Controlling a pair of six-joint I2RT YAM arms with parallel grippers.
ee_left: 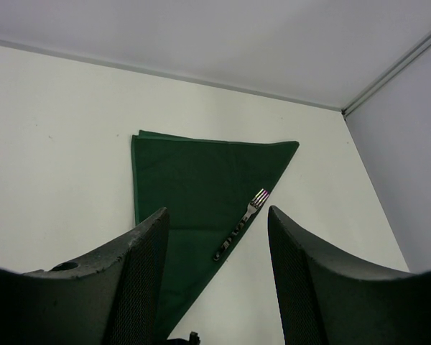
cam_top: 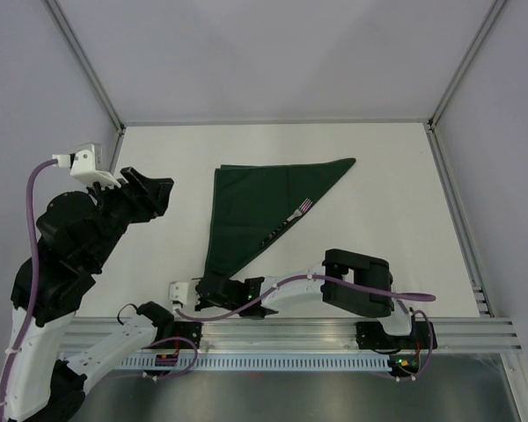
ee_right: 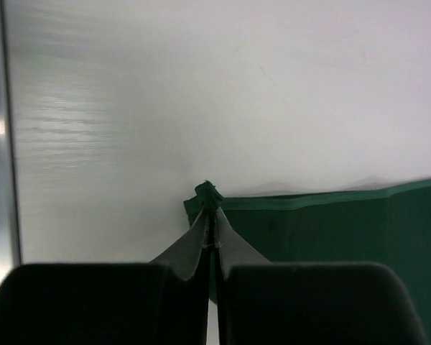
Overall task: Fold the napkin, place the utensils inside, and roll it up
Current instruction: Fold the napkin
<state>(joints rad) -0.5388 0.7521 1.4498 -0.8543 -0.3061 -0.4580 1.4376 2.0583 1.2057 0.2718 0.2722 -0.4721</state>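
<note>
The right pincer (ee_right: 210,215), clamped on the near tip of the triangular napkin (cam_top: 251,207), has the cloth stretching away from it across the table (cam_top: 396,202), fork (cam_top: 286,221) along the slanted edge, while the left pincer (cam_top: 158,195) hangs wide, farther off.

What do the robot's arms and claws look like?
The left arm and right arm are built from chunky black joints and white links. A purple cable runs along each one. The left claw has two broad black fingers with a dimpled inner face. The right claw narrows to thin dark tips.
</note>
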